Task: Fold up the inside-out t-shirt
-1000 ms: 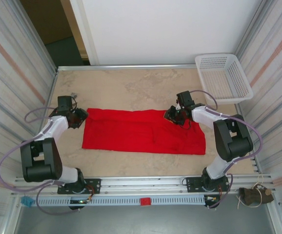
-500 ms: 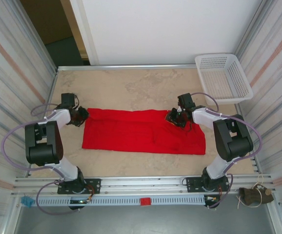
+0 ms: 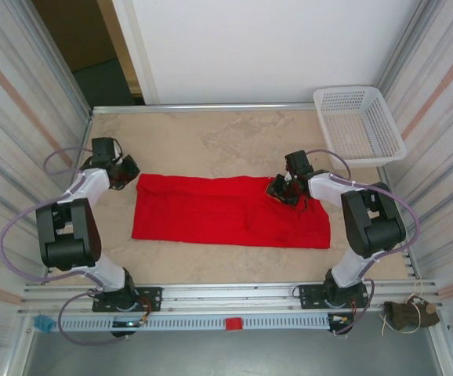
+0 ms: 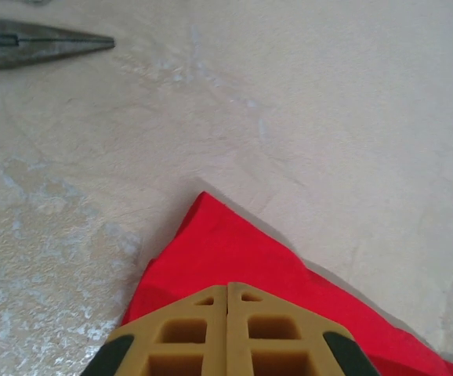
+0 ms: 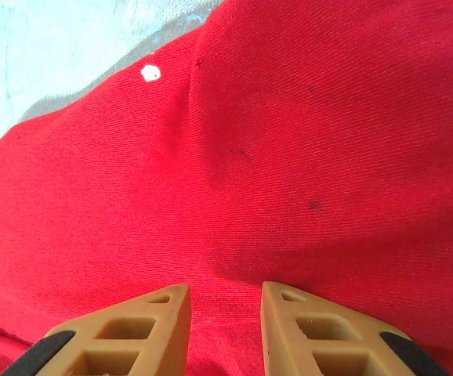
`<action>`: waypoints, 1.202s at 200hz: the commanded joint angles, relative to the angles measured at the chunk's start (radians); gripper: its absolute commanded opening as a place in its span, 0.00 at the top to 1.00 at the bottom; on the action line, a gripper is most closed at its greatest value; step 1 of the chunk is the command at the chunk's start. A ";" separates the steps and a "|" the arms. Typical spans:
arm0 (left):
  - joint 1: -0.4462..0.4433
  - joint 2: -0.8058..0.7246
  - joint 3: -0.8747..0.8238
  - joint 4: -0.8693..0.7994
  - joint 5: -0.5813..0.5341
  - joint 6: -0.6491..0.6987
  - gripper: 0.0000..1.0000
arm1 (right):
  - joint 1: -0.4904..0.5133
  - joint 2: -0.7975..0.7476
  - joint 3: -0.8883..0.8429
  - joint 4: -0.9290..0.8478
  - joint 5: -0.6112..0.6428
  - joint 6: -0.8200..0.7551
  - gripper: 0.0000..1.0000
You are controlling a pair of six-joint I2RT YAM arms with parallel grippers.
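The inside-out t-shirt [image 5: 305, 157] is matt red cloth with a fine knitted rib, and the counter [image 4: 328, 102] under it looks like dull, mottled beige stone with chalky pale patches. The fingers [image 5: 125, 333] of the right end effector [image 5: 225, 294] look like matt tan plastic. The basket [image 3: 360, 125] at the upper right is white plastic lattice.
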 commanded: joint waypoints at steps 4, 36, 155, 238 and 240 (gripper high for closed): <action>0.001 -0.003 0.005 -0.002 0.108 0.024 1.00 | -0.017 -0.001 -0.002 -0.003 -0.001 0.020 0.72; -0.146 -0.038 0.020 0.013 0.132 -0.018 0.89 | -0.074 -0.099 0.006 -0.054 -0.025 -0.012 0.71; -0.856 0.324 0.292 0.209 0.208 -0.209 0.65 | -0.533 -0.281 -0.156 -0.218 -0.077 -0.233 0.25; -0.907 0.472 0.299 0.269 0.213 -0.269 0.65 | -0.522 -0.205 -0.246 -0.069 -0.318 -0.253 0.30; -0.907 0.472 0.298 0.269 0.213 -0.269 0.65 | -0.521 -0.207 -0.249 -0.065 -0.322 -0.253 0.30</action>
